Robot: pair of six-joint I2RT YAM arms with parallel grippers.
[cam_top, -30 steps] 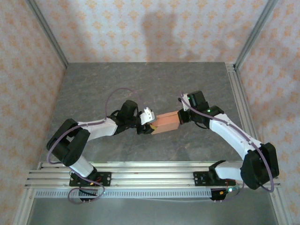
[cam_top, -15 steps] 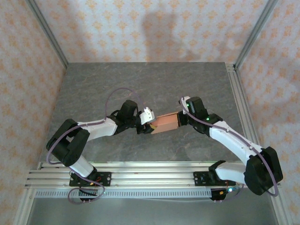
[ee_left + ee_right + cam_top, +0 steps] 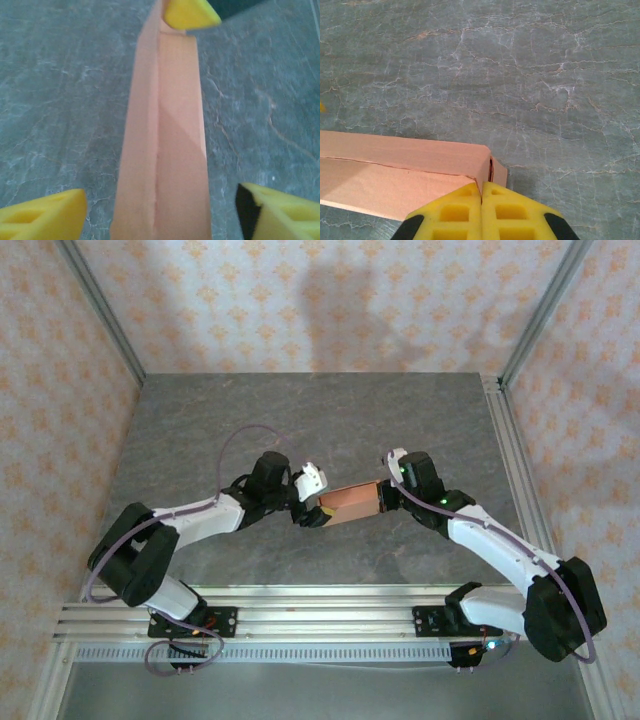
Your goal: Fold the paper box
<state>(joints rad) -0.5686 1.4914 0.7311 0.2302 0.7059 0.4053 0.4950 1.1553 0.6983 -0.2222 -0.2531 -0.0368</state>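
Paper box (image 3: 350,503) sits mid-table between the two arms: salmon-orange thin matte card, folded into a long slim rectangular sleeve with sharp creases. A lengthwise seam runs down the upper face where one panel overlaps another, and the card edge looks slightly rough there. The small end flap at the right-hand end stands a little ajar. Left gripper (image 3: 160,217) is spread wide, yellow fingers (image 3: 42,217) on either side of the box's near end with table showing in both gaps, so it grips nothing. Right gripper (image 3: 481,207) has its pads pressed flat together at the corner of the box's other end, and the card edge runs into the line where they meet, so it looks pinched on thin card there. The pads are yellow, foam-like blocks with rectangular cut-outs, on black fingers. Table (image 3: 520,75) is grey-green with pale marble-like veining and a dull finish. Walls (image 3: 300,300) are pale with a repeating orange ornament print. Ribbed aluminium rails (image 3: 320,615) run along the near edge. The arms are white shells with black joints, and a lilac cable (image 3: 240,440) loops over the left one.
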